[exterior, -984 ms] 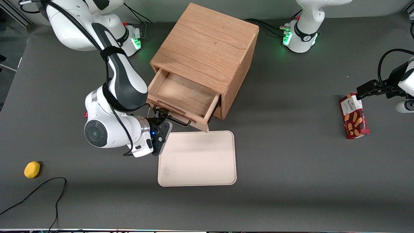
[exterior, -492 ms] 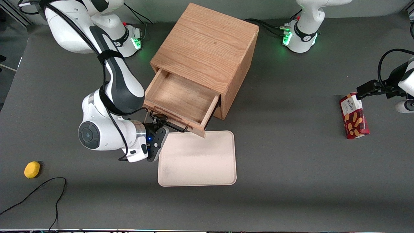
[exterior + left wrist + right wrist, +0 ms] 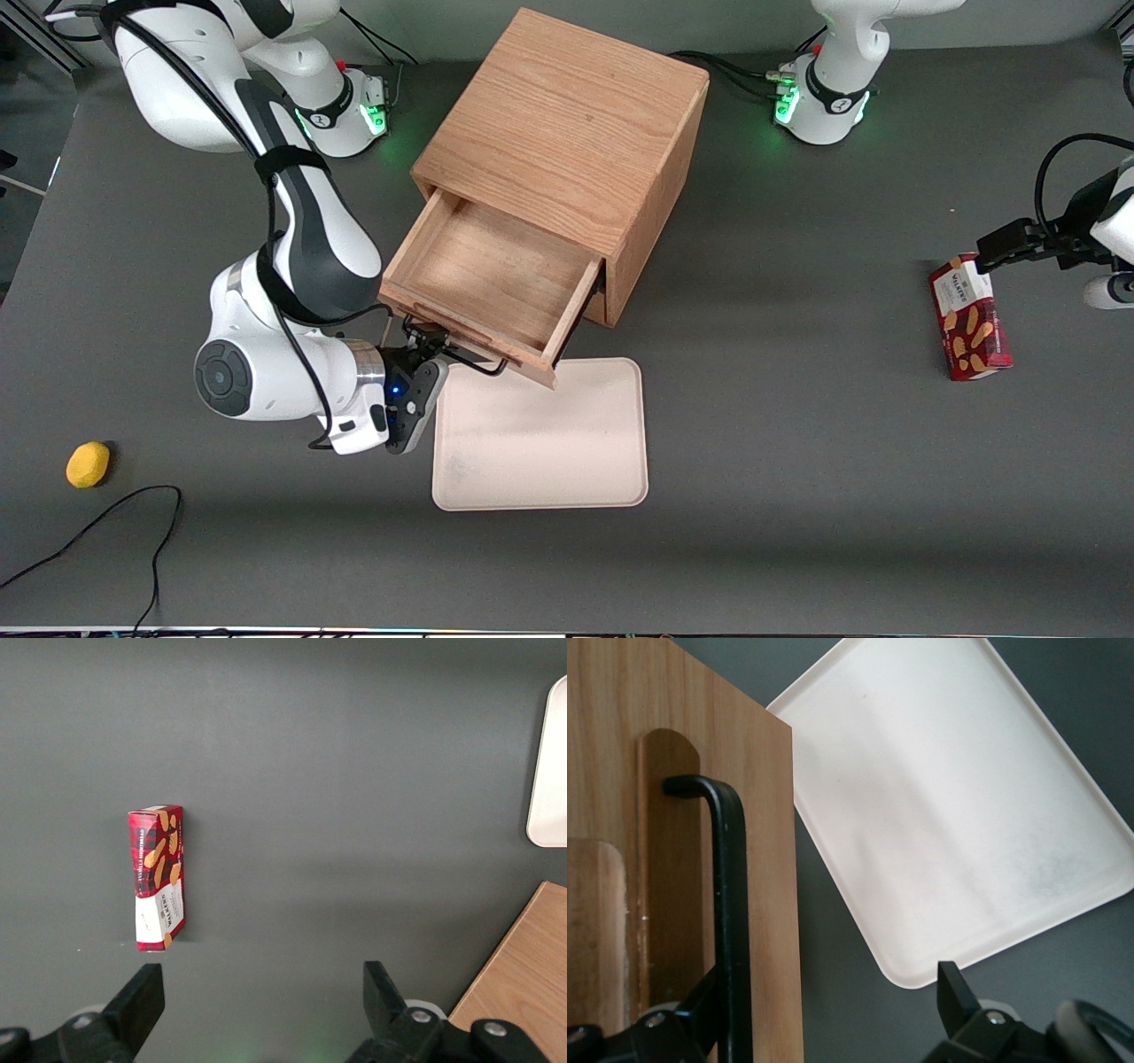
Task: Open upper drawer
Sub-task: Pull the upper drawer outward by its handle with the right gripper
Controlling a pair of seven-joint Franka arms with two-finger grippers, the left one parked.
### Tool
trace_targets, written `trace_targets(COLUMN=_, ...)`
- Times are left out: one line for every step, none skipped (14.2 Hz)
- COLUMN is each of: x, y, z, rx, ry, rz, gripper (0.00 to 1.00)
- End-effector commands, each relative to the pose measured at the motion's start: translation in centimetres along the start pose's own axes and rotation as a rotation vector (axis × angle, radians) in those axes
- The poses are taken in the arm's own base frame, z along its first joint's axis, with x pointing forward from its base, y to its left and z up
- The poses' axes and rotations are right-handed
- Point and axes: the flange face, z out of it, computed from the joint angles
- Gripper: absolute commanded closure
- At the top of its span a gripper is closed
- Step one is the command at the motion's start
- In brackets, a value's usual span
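Hooking the black handle [image 3: 467, 361] of the upper drawer [image 3: 483, 283], the gripper [image 3: 423, 339] sits in front of the cabinet [image 3: 567, 133]. Its fingers stand spread, one touching the bar. The drawer juts out above a cream tray [image 3: 540, 443].

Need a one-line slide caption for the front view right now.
Right arm's gripper at the black handle of the upper drawer, pulled well out of the cabinet above a white tray.

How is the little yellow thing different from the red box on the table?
The yellow thing is small, rounded and plain; the red box is bigger, flat-sided and printed with biscuits. It lies toward the working arm's end, the box toward the parked arm's. Both rest untouched on the grey table, away from the pincer at the upper drawer.
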Motion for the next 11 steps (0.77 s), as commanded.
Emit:
trace_targets(x=-0.2, y=1.4, z=-0.7, rx=-0.016, ry=0.03, rz=-0.013, gripper=0.0)
trace_targets(x=-0.2, y=1.5, z=-0.8, rx=-0.018, ry=0.034, rz=-0.012, gripper=0.0)
trace_targets(x=-0.1, y=1.6, z=-0.8, rx=-0.022, ry=0.041, rz=-0.01, gripper=0.0)
trace_targets(x=-0.1, y=1.7, z=-0.9, rx=-0.031, ry=0.05, rz=-0.01, gripper=0.0)
trace_targets(x=0.0, y=1.9, z=-0.6, rx=-0.033, ry=0.051, rz=-0.007, gripper=0.0)
trace_targets(x=-0.2, y=2.3, z=-0.5, rx=-0.032, ry=0.052, rz=-0.002, gripper=0.0)
trace_targets(x=-0.4, y=2.6, z=-0.7, rx=-0.036, ry=0.057, rz=0.004, gripper=0.0)
trace_targets(x=-0.4, y=2.7, z=-0.7, rx=-0.038, ry=0.061, rz=0.005, gripper=0.0)
trace_targets(x=-0.4, y=2.7, z=-0.8, rx=-0.04, ry=0.064, rz=0.004, gripper=0.0)
trace_targets(x=-0.6, y=2.9, z=-0.9, rx=-0.041, ry=0.067, rz=0.009, gripper=0.0)
trace_targets(x=-0.8, y=3.3, z=-1.2, rx=-0.04, ry=0.079, rz=0.018, gripper=0.0)
